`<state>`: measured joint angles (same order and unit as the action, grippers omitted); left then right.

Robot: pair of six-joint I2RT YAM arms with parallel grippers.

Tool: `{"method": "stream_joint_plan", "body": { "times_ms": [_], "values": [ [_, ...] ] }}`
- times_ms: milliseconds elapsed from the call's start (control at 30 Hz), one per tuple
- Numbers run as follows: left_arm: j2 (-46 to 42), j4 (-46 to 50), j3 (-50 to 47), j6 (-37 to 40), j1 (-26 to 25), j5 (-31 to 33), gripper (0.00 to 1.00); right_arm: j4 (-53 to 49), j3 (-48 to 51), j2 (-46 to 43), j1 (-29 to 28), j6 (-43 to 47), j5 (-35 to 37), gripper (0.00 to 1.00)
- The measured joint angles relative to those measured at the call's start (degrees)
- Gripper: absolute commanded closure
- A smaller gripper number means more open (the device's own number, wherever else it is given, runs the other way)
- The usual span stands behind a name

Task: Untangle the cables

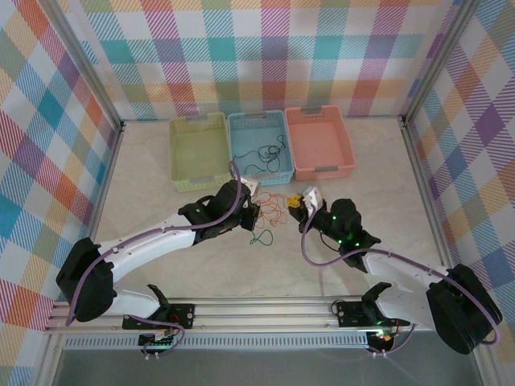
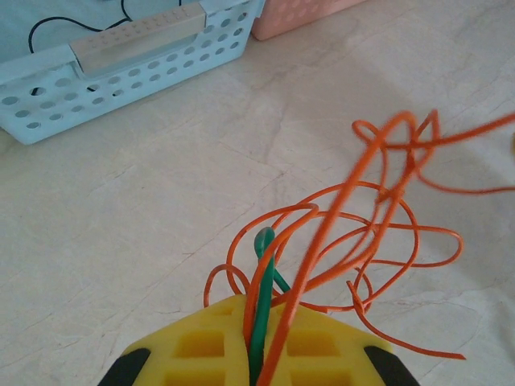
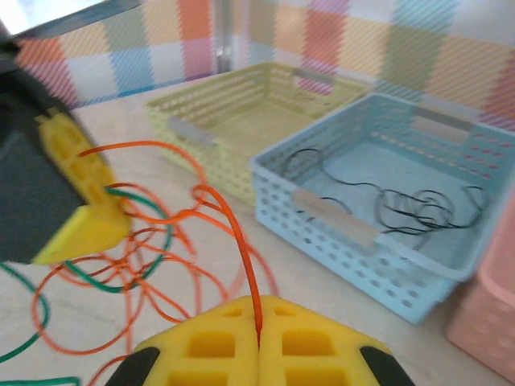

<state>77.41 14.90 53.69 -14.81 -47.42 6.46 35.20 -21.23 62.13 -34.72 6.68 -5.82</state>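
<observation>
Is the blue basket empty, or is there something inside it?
Not empty. A black cable lies curled up on the bottom of the blue basket.

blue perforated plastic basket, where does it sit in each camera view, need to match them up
Top external: the light blue perforated plastic basket is at the back, the middle one of three baskets.
Left wrist: upper left, with its handle side facing the camera.
Right wrist: right of centre, beside the yellow-green basket.
Shared landmark: the thin black cable lying inside it.
</observation>
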Motion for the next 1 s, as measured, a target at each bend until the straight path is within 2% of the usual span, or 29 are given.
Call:
{"method": "stream_joint_plan", "body": {
  "times_ms": [233,400,567,1000],
  "values": [
    [0.00,0.00,0.00,-0.17,0.00,2.29,1.00,1.20,3.54,-4.26,3.76,-7.15,11.23,1.00],
    [-0.02,0.04,0.00,-0.55,0.09,4.20,1.00,0.31,6.21,-8.17,8.68,-14.27,18.75,1.00],
    [-0.94,0.09,-0.11,-0.85,0.48,5.68,1.00,-1.90,7.48,-10.91,11.41,-20.28,24.33,1.00],
    [-5.44,-0.11,-3.06,-1.66,0.74,9.70,1.00,-6.01,7.28,-10.86,11.52,-24.09,26.71,1.00]
  ]
}}
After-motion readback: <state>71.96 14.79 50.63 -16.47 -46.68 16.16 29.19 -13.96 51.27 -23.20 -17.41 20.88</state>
